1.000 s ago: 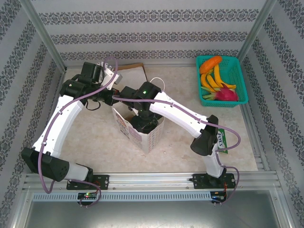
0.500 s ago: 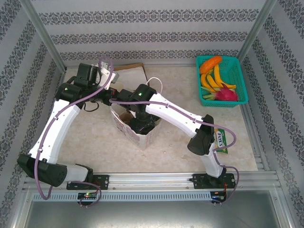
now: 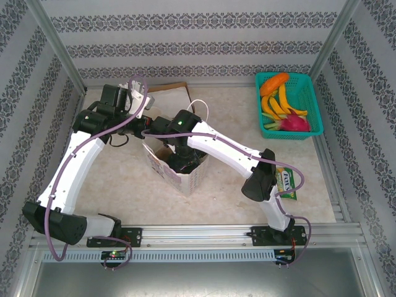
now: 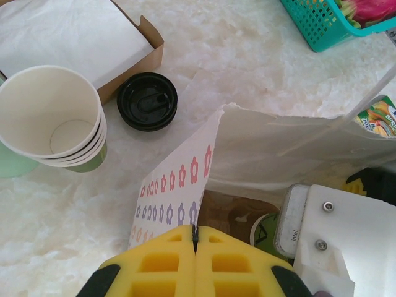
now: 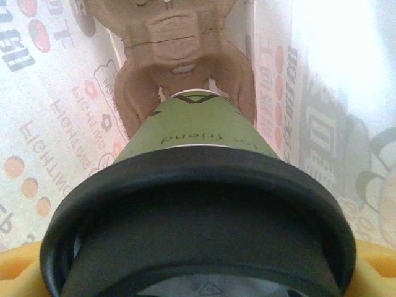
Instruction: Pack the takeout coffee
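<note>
Takeout goes in: the right end effector [image 5: 198, 260] is clamped on the lidded top of a dark olive-green paper takeout coffee cup [image 5: 198, 133], with yellow foam pads [image 5: 12, 278] on either side of its round black plastic lid [image 5: 198, 204]. The cup hangs roughly upright inside a white printed paper bag [image 3: 193, 178] standing on the pale marbled desk [image 3: 235, 198]. Its long axis is near vertical, base pointing down at a brown cardboard cup carrier [image 5: 176, 37] on the bag's floor and lid facing up. The left end effector [image 4: 195, 260], pads pressed together, pinches the bag's rim
</note>
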Available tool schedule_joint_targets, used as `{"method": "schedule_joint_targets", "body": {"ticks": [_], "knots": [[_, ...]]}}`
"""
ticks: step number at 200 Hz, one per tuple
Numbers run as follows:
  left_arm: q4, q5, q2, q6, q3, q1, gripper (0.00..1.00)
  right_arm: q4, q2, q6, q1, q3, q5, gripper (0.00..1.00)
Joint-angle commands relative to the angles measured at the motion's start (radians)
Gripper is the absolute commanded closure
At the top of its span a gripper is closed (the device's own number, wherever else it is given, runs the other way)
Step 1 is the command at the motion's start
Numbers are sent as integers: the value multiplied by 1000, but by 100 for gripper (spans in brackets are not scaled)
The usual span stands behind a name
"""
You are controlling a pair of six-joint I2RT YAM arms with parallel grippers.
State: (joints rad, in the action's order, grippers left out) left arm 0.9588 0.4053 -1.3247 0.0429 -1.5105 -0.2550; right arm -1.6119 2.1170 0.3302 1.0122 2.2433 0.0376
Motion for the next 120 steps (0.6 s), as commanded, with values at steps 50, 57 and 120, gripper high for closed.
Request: {"method": "schedule_joint_targets", "body": {"ticks": [50,57,120], "knots": [[-22,-5,25,-15,12,-9,100,-141,19,-29,2,15,30,30],[-21,-6,26,-16,13,-9,100,-138,21,-30,1,15,27,30],[-26,-7,35,-13,21,-9,100,-147,17,-41,-4,-6,-9,30]]}}
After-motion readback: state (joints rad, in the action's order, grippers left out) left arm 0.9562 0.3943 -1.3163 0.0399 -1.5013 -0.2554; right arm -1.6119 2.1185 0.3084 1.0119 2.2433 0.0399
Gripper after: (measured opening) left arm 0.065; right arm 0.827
